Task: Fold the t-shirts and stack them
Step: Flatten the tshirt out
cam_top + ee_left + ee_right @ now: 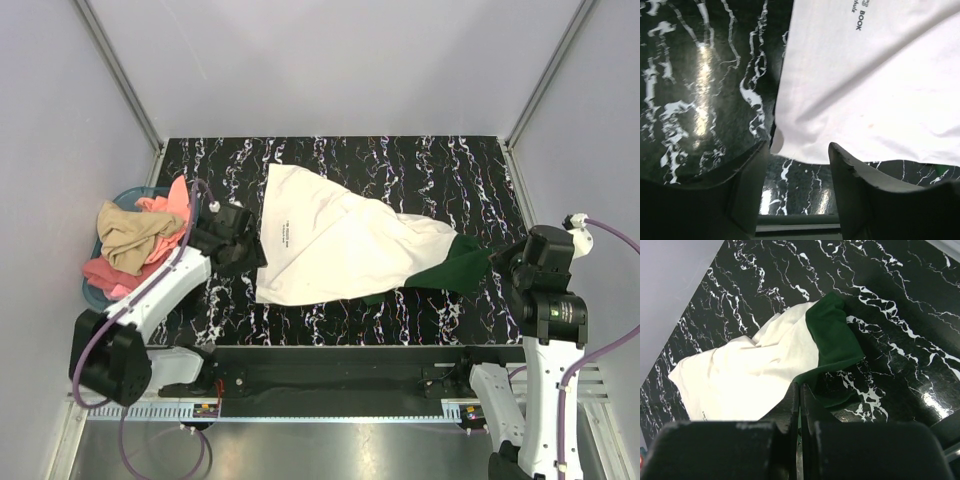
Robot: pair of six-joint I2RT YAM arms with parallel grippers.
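Currently: white shirt [330, 245] limp, light; pinch hem corner. Left gripper [800, 147] spread, empty; right gripper [800, 388] clenched at green shirt [832, 335].

Seemingly, cream t-shirt [330, 245] hides most of green t-shirt [465, 268].

Black white-veined marble-pattern tabletop [420, 170]; plain pale-grey enclosure walls [330, 60]; aluminium corner struts [118, 72]; bright light glare [701, 70] on glossy surface.

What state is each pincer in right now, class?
Left pincer: open, empty, at the cream-white shirt edge.
Right pincer: closed; green shirt edge held.
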